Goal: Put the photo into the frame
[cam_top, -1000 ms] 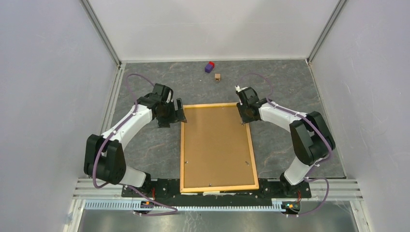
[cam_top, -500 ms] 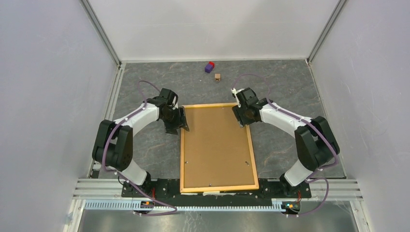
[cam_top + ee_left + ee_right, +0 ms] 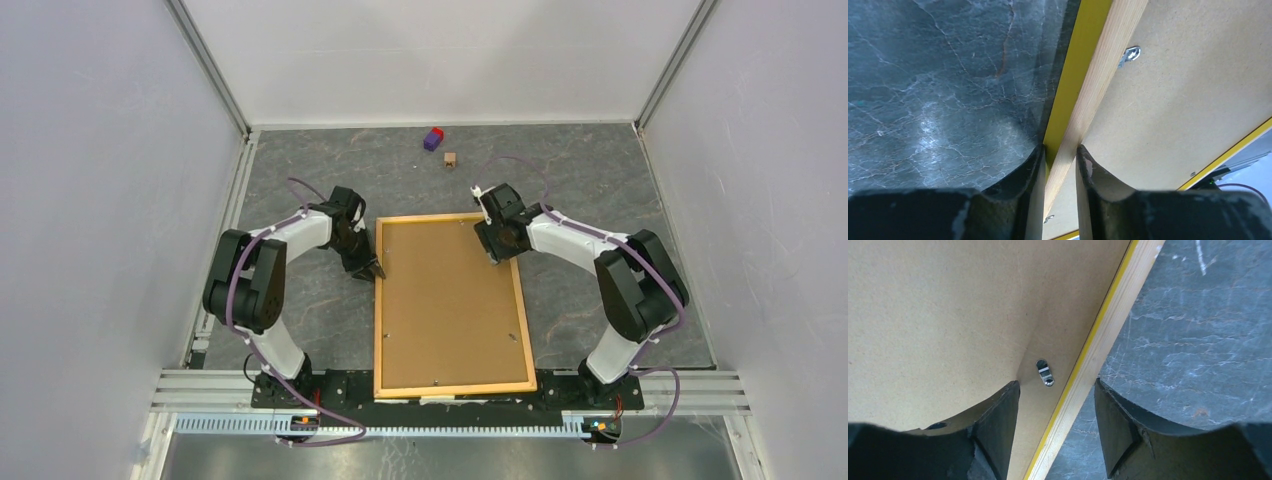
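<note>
The frame (image 3: 377, 320) lies flat on the grey table, back side up, with a brown backing board (image 3: 448, 300) inside it. No photo shows in any view. My left gripper (image 3: 372, 270) is at the frame's left rail near the far corner. In the left wrist view its fingers (image 3: 1034, 170) pinch the wooden rail (image 3: 1098, 75) from both sides. My right gripper (image 3: 497, 255) hangs over the right rail near the far corner. Its jaws stand open astride the rail (image 3: 1113, 330), with a gap on the board side only, near a metal turn clip (image 3: 1045, 373).
A purple and red block (image 3: 433, 138) and a small brown block (image 3: 451, 159) lie at the back of the table. White walls close in on the left, right and back. Another metal clip (image 3: 1131, 53) sits on the board by the left rail.
My left gripper has moved right and nearer onto the frame's left rail and closed from wide open. My right gripper shifted slightly left along the far right corner and opened wider.
</note>
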